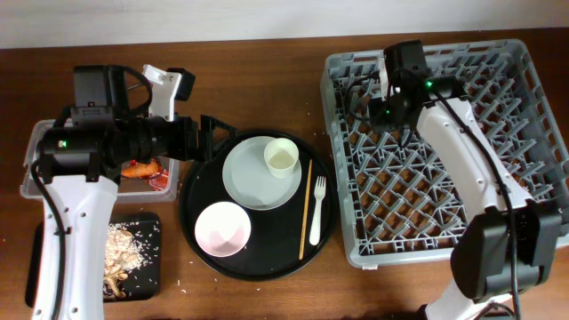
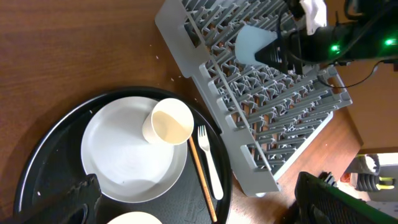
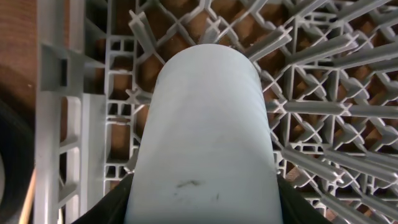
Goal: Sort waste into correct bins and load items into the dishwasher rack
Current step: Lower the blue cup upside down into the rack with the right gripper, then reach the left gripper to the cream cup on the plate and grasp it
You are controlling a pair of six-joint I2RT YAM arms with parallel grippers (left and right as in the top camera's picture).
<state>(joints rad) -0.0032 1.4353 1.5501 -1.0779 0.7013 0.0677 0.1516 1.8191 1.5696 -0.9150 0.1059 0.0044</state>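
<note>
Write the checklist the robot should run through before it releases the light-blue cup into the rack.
1. Grip: right tool holds light-blue cup: ok.
2. Position: cup above the dishwasher rack, inside its walls: ok.
3. Space: rack slots around the cup free of other dishes: ok.
4. Contact: cup already resting on the pegs: cannot tell.
5. Other arm: left tool open, over the round black tray, away from the rack: ok.
</note>
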